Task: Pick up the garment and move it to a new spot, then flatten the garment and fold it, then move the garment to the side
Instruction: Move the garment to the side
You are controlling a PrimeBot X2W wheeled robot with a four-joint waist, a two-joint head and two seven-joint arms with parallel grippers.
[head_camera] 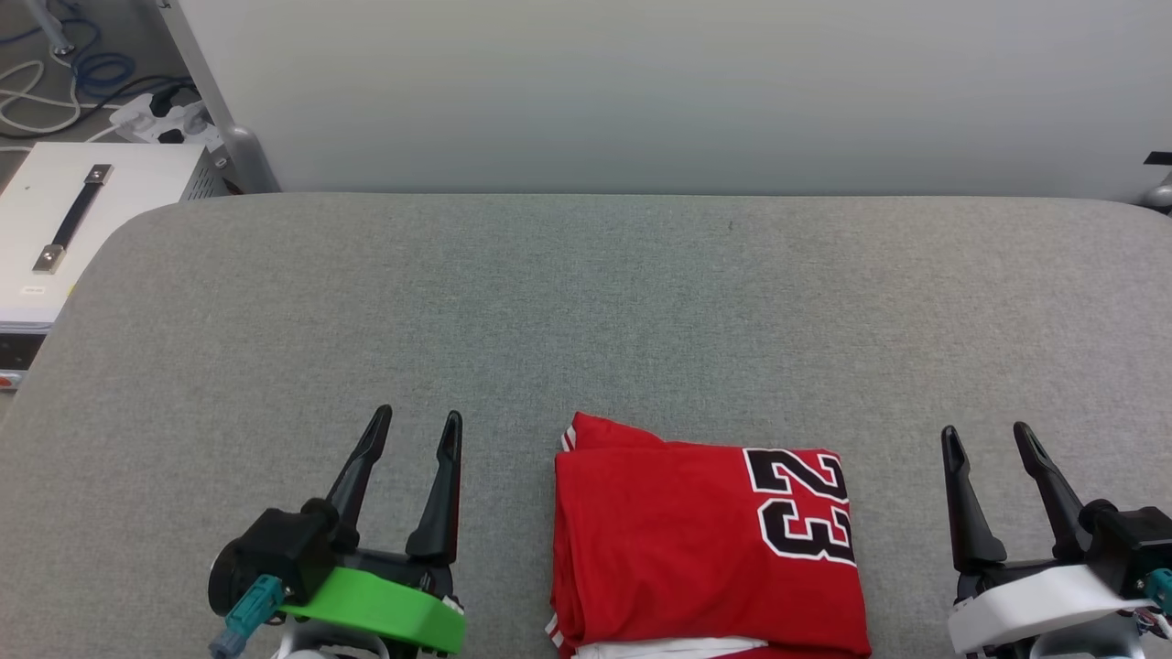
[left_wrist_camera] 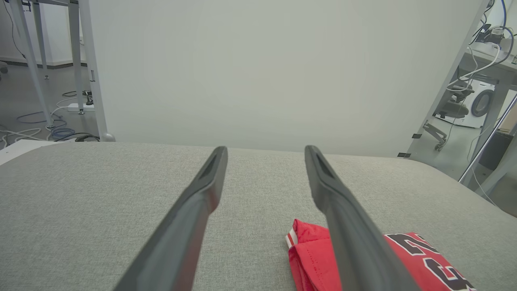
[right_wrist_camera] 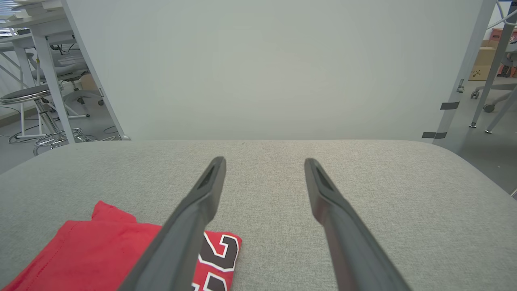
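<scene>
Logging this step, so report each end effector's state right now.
Left end effector: open, holding nothing, apart from the garment.
Right end effector: open, holding nothing.

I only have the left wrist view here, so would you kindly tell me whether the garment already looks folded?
Observer: Yes. In the head view the garment lies as a compact folded rectangle, with the 23 print up on its right part.
Operator: Thank you. Where is the right gripper?
Observer: The right gripper is to the garment's right, jaws open, holding nothing and apart from the cloth.
Operator: Is my left gripper touching the cloth?
Observer: No. The left gripper sits to its left, with bare grey table between them.
</scene>
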